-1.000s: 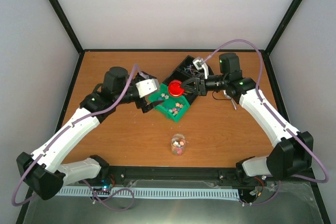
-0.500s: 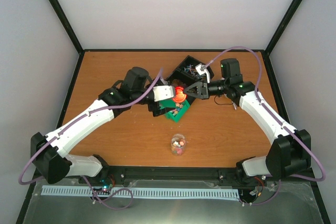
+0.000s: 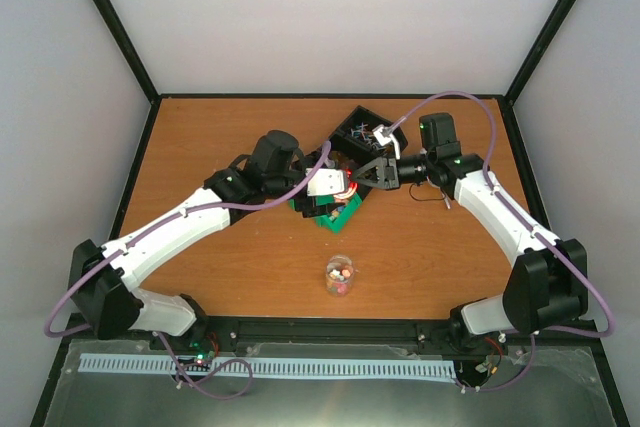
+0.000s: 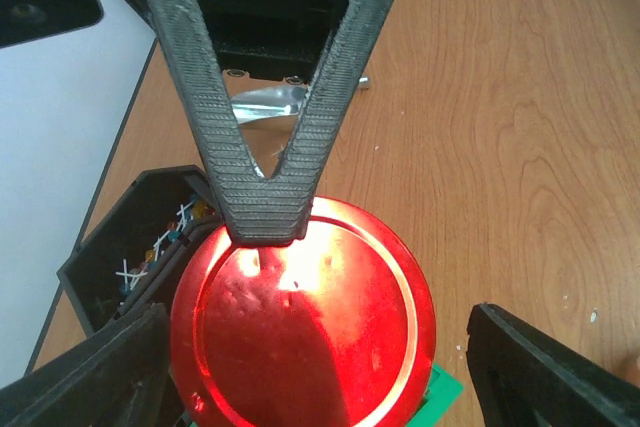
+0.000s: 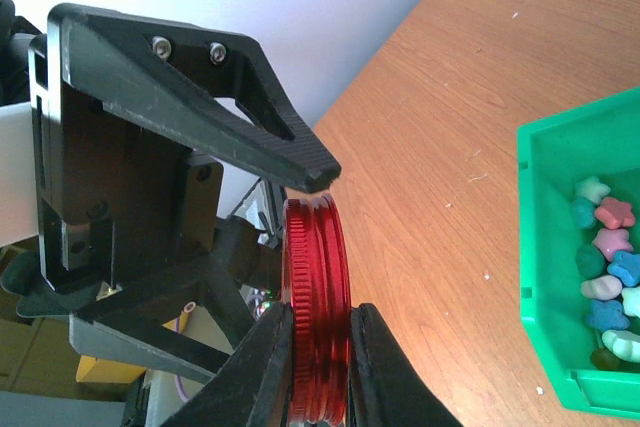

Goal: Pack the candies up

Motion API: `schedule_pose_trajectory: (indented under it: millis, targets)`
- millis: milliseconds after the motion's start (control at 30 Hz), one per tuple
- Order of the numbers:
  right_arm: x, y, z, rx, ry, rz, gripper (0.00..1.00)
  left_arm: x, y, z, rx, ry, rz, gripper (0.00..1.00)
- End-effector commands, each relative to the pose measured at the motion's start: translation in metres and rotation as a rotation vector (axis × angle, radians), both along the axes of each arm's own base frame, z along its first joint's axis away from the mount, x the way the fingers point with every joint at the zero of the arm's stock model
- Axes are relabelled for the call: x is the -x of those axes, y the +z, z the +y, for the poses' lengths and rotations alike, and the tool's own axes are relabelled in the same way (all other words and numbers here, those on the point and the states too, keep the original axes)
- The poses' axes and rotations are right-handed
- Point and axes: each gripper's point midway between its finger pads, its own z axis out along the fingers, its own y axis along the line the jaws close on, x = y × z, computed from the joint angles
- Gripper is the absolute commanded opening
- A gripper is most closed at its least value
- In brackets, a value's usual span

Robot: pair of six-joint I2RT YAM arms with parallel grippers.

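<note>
- Your right gripper (image 5: pixel 322 322) is clamped on the red lid (image 5: pixel 318 247), with one finger on each broad face.
- Your left gripper (image 4: pixel 318 312) has its jaws spread wide, one on each side of the lid's rim. It grips nothing. You cannot tell from these views whether a pad brushes the rim.
- Judging by the table behind it in the left wrist view, the lid hangs tilted in the air, its broad face turned toward your left wrist. It is a round disc with no long axis, and its short axis slants up toward your left wrist.
- Just below the lid sits the green bin (image 5: pixel 540 247), in the middle of the table (image 3: pixel 220 137). In it lie the candies (image 5: pixel 605 267), small pastel star-shaped lumps. They point every way, and none has a long axis worth naming.
- Just beyond the bin, on the far side, is a black box (image 3: pixel 358 129) with small wrapped bits inside.
- Well apart on the near side, between your two arm bases, stands the jar (image 3: pixel 339 275). It looks upright, long axis vertical, with some candies already inside.
- Progress, as a judgement: part of the packing is done. Candies remain in the bin, the jar is uncapped, and the lid sits between your two grippers, far from the jar.
</note>
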Motion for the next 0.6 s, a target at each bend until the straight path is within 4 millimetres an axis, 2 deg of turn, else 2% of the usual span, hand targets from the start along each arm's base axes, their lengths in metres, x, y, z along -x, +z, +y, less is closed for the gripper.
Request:
schedule_pose_trajectory:
  millis: [0, 567]
  targets:
    - [0.0026, -0.0004, -0.0014, -0.017, 0.016, 0.011, 0.03, -0.0006, 0.0133, -0.0108, 0.009, -0.039, -0.086, 0.81]
    - [0.0045, 0.0024, -0.0011, -0.025, 0.031, 0.003, 0.03, -0.0016, 0.0092, -0.0167, -0.011, -0.033, -0.159, 0.62]
